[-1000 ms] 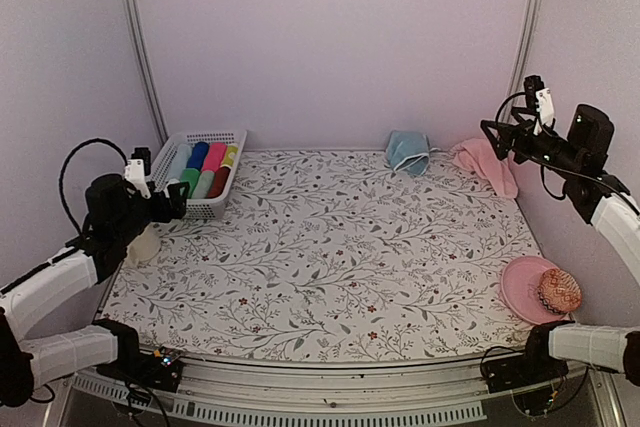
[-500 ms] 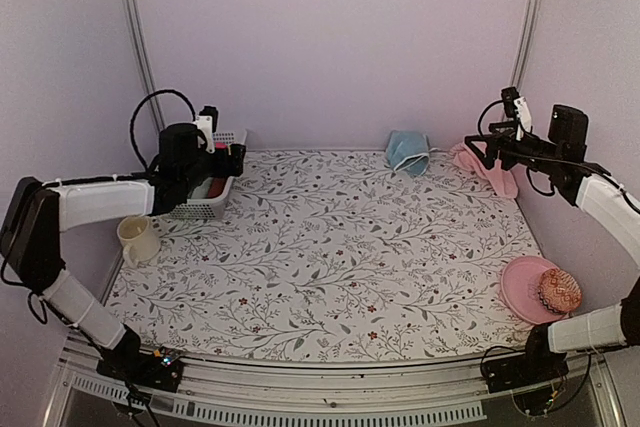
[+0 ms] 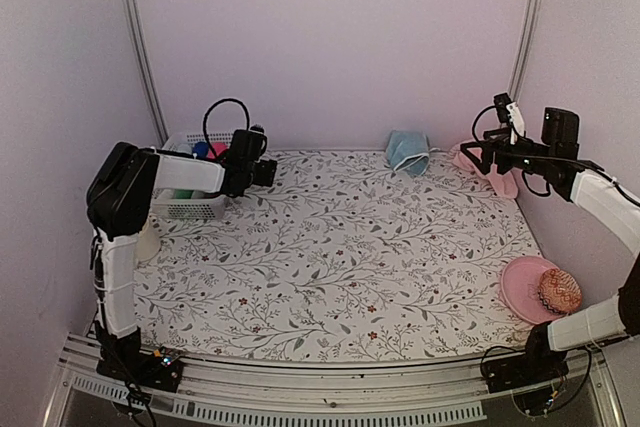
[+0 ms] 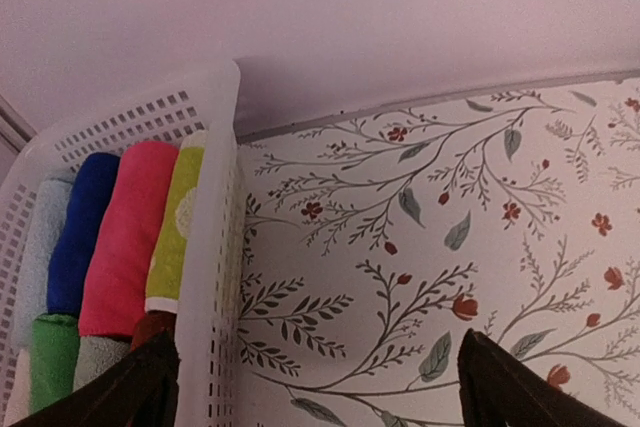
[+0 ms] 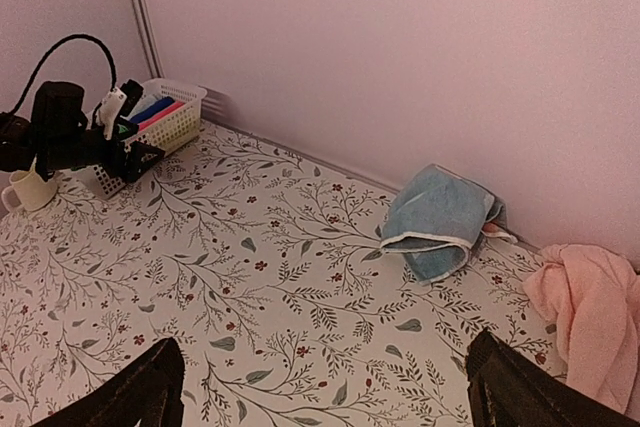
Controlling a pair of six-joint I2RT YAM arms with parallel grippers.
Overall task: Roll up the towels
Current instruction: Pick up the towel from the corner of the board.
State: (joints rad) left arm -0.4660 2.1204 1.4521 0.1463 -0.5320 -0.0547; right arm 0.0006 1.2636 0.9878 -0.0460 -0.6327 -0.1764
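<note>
Two towels, likely soft, limp, light: blue towel (image 3: 407, 151) crumpled, pink towel (image 3: 487, 165) near, right of it. Pinch hem corner. Spread, empty: left tool (image 3: 268, 169), right tool (image 3: 471, 152).

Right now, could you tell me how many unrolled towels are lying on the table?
2. The light blue towel lies crumpled against the back wall, right of centre; the pale pink towel sits in the back right corner. None seems hidden.
</note>
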